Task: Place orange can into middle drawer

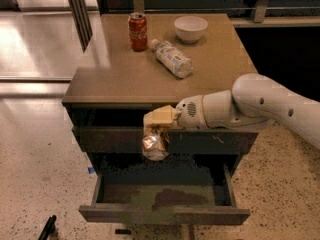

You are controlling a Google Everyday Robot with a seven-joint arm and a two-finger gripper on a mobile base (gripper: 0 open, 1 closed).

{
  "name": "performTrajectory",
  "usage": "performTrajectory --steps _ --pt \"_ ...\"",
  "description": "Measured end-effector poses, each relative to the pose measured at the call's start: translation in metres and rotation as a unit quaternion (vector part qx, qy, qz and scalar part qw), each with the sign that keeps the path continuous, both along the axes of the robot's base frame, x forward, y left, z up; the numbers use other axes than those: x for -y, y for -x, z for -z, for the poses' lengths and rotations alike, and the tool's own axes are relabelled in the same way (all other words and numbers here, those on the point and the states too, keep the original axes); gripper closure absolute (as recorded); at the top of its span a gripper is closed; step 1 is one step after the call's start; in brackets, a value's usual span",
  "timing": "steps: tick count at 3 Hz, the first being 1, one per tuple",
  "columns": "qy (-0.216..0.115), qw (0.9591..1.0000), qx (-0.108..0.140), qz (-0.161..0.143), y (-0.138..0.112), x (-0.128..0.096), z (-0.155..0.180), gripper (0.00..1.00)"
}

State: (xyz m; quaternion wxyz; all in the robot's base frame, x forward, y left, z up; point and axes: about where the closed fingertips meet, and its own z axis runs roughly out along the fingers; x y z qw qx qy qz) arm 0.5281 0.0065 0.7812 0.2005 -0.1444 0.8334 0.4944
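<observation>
One orange can [154,145] clamped in the gripper [156,128], hanging over the open middle drawer [165,215].
On the cabinet top [112,81], left to right: one red cola can [137,31], upright, white script not readable; one clear bottle [172,59] on its side, pale label unreadable; one white bowl [190,28], far side. Below the near edge, the gripper grips the orange can's upper end, against the shut drawer front [110,140]. One white arm [270,104] enters from right.
</observation>
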Motion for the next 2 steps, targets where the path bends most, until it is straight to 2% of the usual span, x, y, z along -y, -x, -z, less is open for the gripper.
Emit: performTrajectory --steps 1,2 --pt "0.011 0.9992 -0.033 0.018 -0.008 -0.002 0.052 1.0" --pt "0.031 0.9949 -0.065 0.071 -0.017 0.006 0.112 1.0"
